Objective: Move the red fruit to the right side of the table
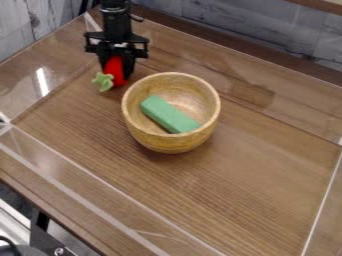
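Observation:
The red fruit [116, 72], a small strawberry-like toy with a green leafy top pointing front-left, lies on the table [227, 195] at the far left. My black gripper [118, 62] comes straight down onto it. Its two fingers press against the fruit's sides, shut on it. The upper part of the fruit is hidden between the fingers. The fruit still appears to rest on the wood.
A wooden bowl [132, 120] stands just right of the fruit, holding a green block [168, 113]. Clear acrylic walls [27, 70] edge the table on all sides. Bare wood stretches to the right of the bowl and toward the front.

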`<state>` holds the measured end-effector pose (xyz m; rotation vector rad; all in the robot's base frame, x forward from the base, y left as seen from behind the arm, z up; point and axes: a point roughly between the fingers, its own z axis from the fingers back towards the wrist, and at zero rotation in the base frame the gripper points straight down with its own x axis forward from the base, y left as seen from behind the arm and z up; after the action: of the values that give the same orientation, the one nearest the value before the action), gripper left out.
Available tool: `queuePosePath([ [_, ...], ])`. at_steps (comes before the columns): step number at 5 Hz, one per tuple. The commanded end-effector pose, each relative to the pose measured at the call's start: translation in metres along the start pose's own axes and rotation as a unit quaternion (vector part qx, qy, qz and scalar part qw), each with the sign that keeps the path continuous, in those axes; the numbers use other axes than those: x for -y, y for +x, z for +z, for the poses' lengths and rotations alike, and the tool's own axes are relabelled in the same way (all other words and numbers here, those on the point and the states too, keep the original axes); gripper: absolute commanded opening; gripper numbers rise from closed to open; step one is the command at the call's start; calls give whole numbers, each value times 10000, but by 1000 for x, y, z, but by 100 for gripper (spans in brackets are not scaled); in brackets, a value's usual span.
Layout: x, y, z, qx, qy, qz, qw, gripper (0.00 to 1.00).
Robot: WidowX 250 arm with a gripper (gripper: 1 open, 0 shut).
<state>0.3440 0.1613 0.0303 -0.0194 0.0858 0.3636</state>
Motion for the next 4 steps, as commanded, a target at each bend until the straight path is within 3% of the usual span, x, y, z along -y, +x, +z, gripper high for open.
queuePosePath([
  [1,20,4,60,613,24,149,9980,0],
  [2,56,2,84,779,-86,-111,9969,0],
  [3,103,-16,93,808,-223,-528,9951,0],
  [4,147,-38,92,746,-279,-896,9928,0],
])
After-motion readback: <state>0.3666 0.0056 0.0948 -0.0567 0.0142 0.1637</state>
